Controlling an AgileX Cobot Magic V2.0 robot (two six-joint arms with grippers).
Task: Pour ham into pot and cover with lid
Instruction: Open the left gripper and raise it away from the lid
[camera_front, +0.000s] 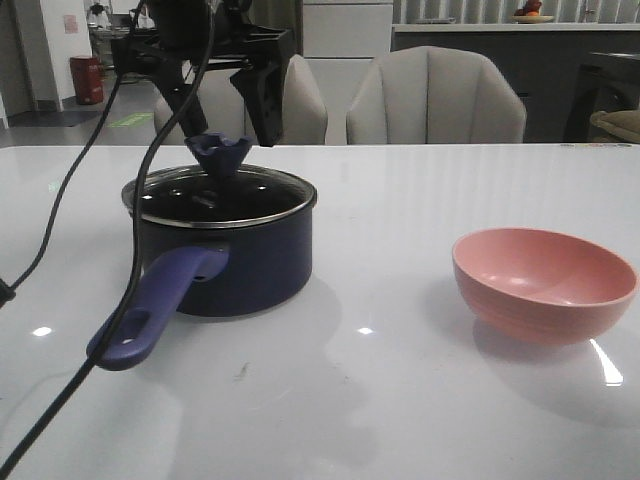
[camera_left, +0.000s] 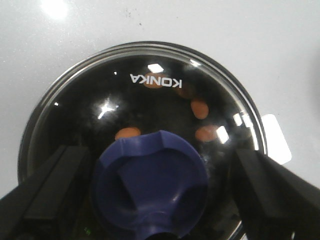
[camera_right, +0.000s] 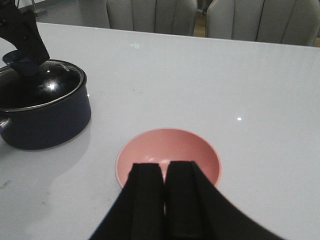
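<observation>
The dark navy pot (camera_front: 240, 265) stands left of centre on the table, its purple-blue handle (camera_front: 150, 310) pointing to the front left. The glass lid (camera_front: 225, 192) lies on the pot, with its blue knob (camera_front: 219, 152) on top. In the left wrist view, orange ham pieces (camera_left: 200, 108) show through the lid (camera_left: 150, 80) inside the pot. My left gripper (camera_front: 222, 115) is open just above the knob (camera_left: 150, 185), one finger on each side, not touching it. My right gripper (camera_right: 165, 172) is shut and empty above the near rim of the pink bowl (camera_right: 170, 147).
The pink bowl (camera_front: 545, 280) sits at the right and looks empty. A black cable (camera_front: 140, 250) hangs down in front of the pot to the table's front left. Chairs (camera_front: 435, 95) stand behind the far edge. The pot also shows in the right wrist view (camera_right: 45, 125).
</observation>
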